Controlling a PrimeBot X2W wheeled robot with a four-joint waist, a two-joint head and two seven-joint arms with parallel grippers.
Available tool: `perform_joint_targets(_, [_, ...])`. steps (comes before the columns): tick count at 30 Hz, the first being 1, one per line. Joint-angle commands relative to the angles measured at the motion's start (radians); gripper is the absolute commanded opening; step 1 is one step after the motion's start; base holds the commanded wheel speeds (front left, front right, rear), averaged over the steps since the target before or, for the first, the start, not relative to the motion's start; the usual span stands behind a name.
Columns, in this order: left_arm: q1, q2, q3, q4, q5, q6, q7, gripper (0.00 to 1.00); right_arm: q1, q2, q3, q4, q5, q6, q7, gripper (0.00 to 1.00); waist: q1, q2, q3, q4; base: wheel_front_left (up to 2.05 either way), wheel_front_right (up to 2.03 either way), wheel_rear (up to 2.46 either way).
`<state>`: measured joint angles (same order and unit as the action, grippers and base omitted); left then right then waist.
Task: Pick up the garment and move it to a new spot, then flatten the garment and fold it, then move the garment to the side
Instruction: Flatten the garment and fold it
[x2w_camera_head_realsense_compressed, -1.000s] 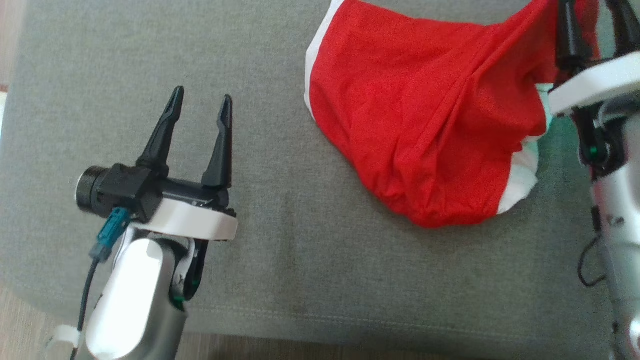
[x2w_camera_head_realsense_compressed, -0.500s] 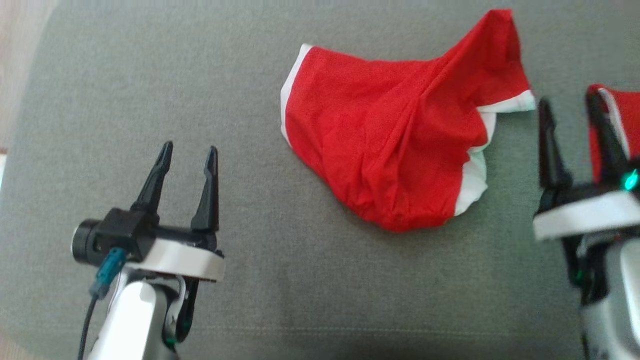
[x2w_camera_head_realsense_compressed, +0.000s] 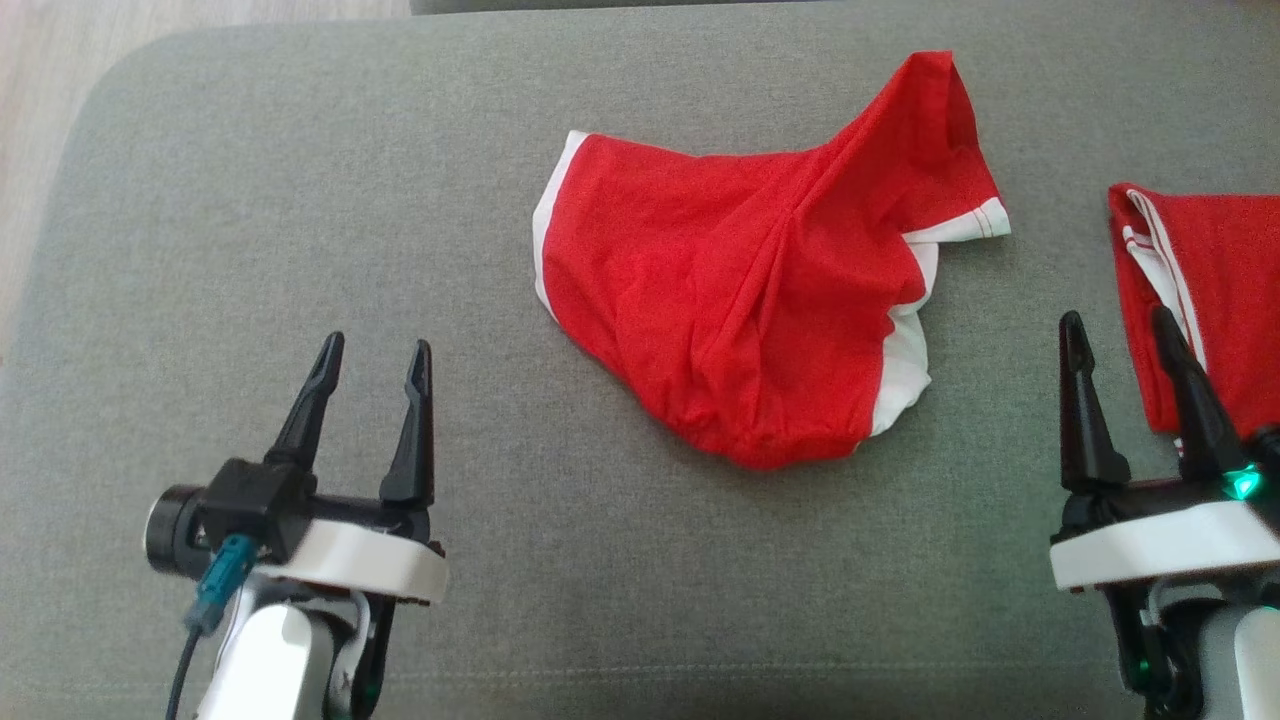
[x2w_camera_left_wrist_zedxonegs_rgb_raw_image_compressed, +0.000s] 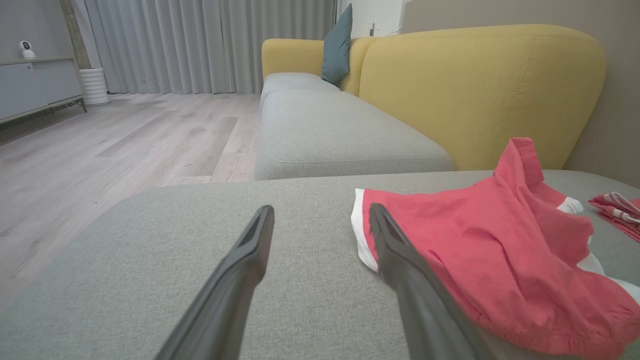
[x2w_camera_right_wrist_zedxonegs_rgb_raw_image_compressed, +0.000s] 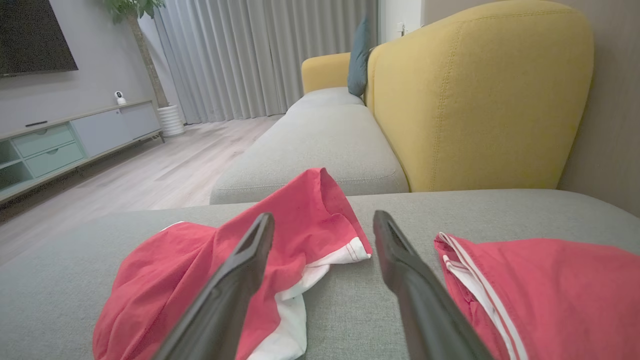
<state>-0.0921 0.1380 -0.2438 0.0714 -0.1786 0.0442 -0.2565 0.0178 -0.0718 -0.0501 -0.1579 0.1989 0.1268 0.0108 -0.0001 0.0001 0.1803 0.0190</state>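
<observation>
Grey cushion (x2w_camera_head_realsense_compressed: 300, 200), crumpled red garment (x2w_camera_head_realsense_compressed: 720, 300) at centre

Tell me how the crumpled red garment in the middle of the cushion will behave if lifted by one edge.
The red garment is probably floppy: it lies in soft folds, so it should hang limp from one pinch. The cloth looks thin, so likely light. On the woven grey cushion a push would probably bunch it rather than slide it.

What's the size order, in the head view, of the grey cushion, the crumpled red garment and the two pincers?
Largest: grey cushion.
Then: crumpled red garment.
Smallest: left pincer and right pincer, which look alike; both sit nearer the camera.
</observation>
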Motion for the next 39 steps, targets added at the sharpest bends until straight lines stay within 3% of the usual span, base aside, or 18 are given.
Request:
perform_joint_targets(1, [-0.019, 0.015, 0.033, -0.033, 0.005, 0.005, -0.005, 1.00, 0.000, 0.001, 0.017, -0.046, -0.009, 0.004, 0.008, 1.00, 0.0001, -0.0001, 0.001, 0.000, 0.00, 0.00, 0.00])
perform_joint_targets(6, [-0.040, 0.018, 0.001, -0.037, 0.019, -0.010, 0.006, 1.00, -0.002, 0.006, 0.016, -0.065, -0.017, 0.004, 0.022, 1.00, 0.0001, -0.0001, 0.014, 0.000, 0.00, 0.00, 0.00])
perform_joint_targets(12, [-0.126, -0.040, -0.144, -0.010, 0.008, -0.097, 0.089, 1.00, -0.013, 0.009, 0.029, -0.082, -0.020, 0.004, 0.036, 1.00, 0.0001, -0.0001, 0.061, -0.011, 0.00, 0.00, 0.00])
perform_joint_targets(17, [-0.201, -0.075, -0.272, 0.060, -0.026, -0.136, 0.157, 1.00, -0.032, 0.011, 0.048, -0.083, -0.011, 0.004, 0.039, 1.00, 0.0001, -0.0001, 0.101, -0.045, 0.00, 0.00, 0.00])
perform_joint_targets(22, [-0.266, -0.086, -0.350, 0.142, -0.070, -0.135, 0.197, 1.00, -0.040, 0.015, 0.056, -0.074, 0.005, 0.004, 0.035, 1.00, 0.0001, -0.0001, 0.128, -0.083, 0.00, 0.00, 0.00])
perform_joint_targets(26, [-0.307, -0.087, -0.372, 0.224, -0.086, -0.095, 0.235, 1.00, -0.045, 0.017, 0.059, -0.069, 0.013, 0.004, 0.029, 1.00, 0.0001, -0.0001, 0.141, -0.103, 0.00, 0.00, 0.00])
perform_joint_targets(27, [-0.315, -0.087, -0.375, 0.235, -0.094, -0.091, 0.232, 0.18, -0.045, 0.018, 0.059, -0.068, 0.014, 0.004, 0.027, 1.00, 0.0001, -0.0001, 0.143, -0.105, 0.00, 0.00, 0.00])
perform_joint_targets(28, [-0.315, -0.087, -0.375, 0.235, -0.094, -0.091, 0.232, 0.18, -0.045, 0.018, 0.059, -0.068, 0.014, 0.004, 0.027, 1.00, 0.0001, -0.0001, 0.143, -0.105, 0.00, 0.00, 0.00])
perform_joint_targets(29, [-0.323, -0.087, -0.376, 0.245, -0.097, -0.085, 0.226, 0.00, -0.045, 0.018, 0.057, -0.067, 0.017, 0.004, 0.025, 1.00, 0.0001, -0.0001, 0.144, -0.106, 0.00, 0.00, 0.00])
perform_joint_targets(33, [-0.338, -0.080, -0.361, 0.257, -0.100, -0.067, 0.194, 0.00, -0.040, 0.020, 0.049, -0.062, 0.033, 0.004, 0.018, 1.00, 0.0001, -0.0001, 0.144, -0.098, 0.00, 0.00, 0.00])
perform_joint_targets(39, [-0.310, 0.007, -0.309, 0.182, -0.114, -0.047, 0.208, 0.00, -0.035, 0.021, 0.039, -0.048, 0.057, 0.004, 0.010, 1.00, 0.0001, -0.0001, 0.130, -0.063, 0.00, 0.00, 0.00])
